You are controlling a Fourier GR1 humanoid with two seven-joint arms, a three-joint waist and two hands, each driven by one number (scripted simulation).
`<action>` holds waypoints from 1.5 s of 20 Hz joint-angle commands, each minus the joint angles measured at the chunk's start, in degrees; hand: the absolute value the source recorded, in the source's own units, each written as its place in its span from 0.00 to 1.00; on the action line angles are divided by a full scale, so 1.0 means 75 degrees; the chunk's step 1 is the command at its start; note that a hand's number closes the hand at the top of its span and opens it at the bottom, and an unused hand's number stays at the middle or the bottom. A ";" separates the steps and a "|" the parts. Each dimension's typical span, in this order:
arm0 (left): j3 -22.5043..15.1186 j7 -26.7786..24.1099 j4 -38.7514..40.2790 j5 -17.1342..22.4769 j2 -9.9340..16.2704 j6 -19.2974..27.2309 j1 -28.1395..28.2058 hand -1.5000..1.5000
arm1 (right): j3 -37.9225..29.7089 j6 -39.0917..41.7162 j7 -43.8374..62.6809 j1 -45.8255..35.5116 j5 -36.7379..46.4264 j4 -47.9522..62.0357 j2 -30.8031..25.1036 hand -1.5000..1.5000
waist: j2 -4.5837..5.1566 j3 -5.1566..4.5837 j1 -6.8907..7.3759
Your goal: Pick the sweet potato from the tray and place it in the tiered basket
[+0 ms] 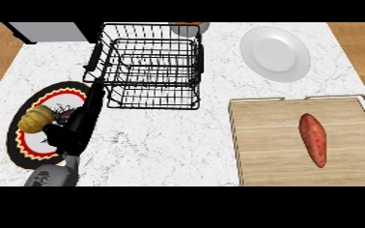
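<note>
A white marbled worktop (164, 140) fills most of the view, with wooden floor showing past its far corners. At the right, running off the lower and right edges, lies a wooden tray (271, 145) with thin metal handles along its far side. The sweet potato (314, 138) rests on the tray's right half, lying lengthwise away from the viewer, its pointed ends toward the near and far sides; nothing touches it.

Toward the far left-centre stands the black wire basket (149, 67), tiered, with a wider upper level above a smaller lower one; both tiers look empty of food. Behind its far right corner, a round object with a brown top (189, 27) is partly cut off by the view's edge (too little shows to name it).

To the right of the basket, well apart from it and just beyond the tray's far edge, sits a white plate (275, 53).

At the left edge lies a round mat (28, 145) patterned in black, red and cream. On it sits a small yellow squash (36, 118).

The left arm comes in from the lower left, a grey forearm ending in the black left hand (78, 121), which reaches up over the mat's right side toward the basket's near left corner. Its fingers are straight and held together, holding nothing. The right hand does not show.
</note>
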 commanded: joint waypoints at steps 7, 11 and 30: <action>-0.0139 0.0135 0.0353 -0.0111 -0.0248 -0.0313 -0.0307 0.50 | 0.0223 0.2431 0.0928 0.0290 0.0024 -0.0621 -0.1537 0.00 | 0.0027 -0.0004 0.0075; -0.0250 -0.0081 0.0135 -0.0424 -0.0544 -0.0150 -0.0035 0.50 | -0.0173 0.2722 0.1681 0.0167 -0.0261 -0.0746 -0.1529 0.00 | 0.0028 -0.0003 0.0118; 0.0119 0.0485 -0.0079 -0.0645 -0.0711 -0.0404 -0.0260 0.50 | 0.0873 0.1315 0.2133 0.0426 0.2815 -0.0816 0.1117 0.00 | 0.0034 0.0003 0.0163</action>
